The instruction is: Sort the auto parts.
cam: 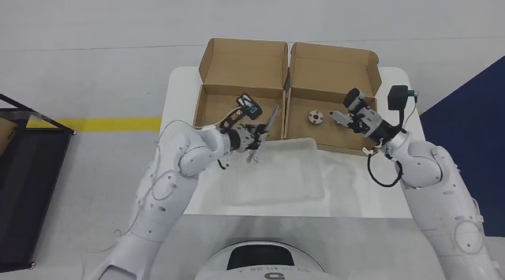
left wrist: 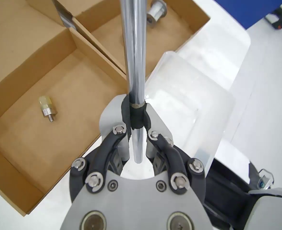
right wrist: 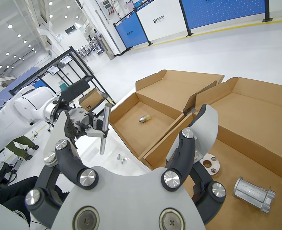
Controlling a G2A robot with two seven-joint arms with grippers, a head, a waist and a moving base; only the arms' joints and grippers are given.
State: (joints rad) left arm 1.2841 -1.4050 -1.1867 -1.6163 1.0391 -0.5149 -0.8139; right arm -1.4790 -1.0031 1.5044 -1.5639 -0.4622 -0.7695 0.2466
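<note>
My left gripper [left wrist: 137, 120] is shut on a long shiny steel rod [left wrist: 132, 37], held above the near edge of the left cardboard box [cam: 211, 106]; the same rod [cam: 272, 120] slants over the gap between the boxes. A small brass-tipped fitting [left wrist: 47, 107] lies in that left box. In the right cardboard box [cam: 335, 83] lie a flanged aluminium cylinder [right wrist: 253, 196] and a round disc with holes [right wrist: 211, 163]. My right gripper [right wrist: 131, 125] hangs open and empty over the right box's near side, also seen as the right gripper [cam: 345, 117] from above.
A clear plastic tray [cam: 276, 171] sits on the white table [cam: 347, 193] in front of the boxes, with two small bolts [right wrist: 120, 159] in it. Both box lids lie folded open at the back. A black rack [cam: 24, 185] stands on the floor to the left.
</note>
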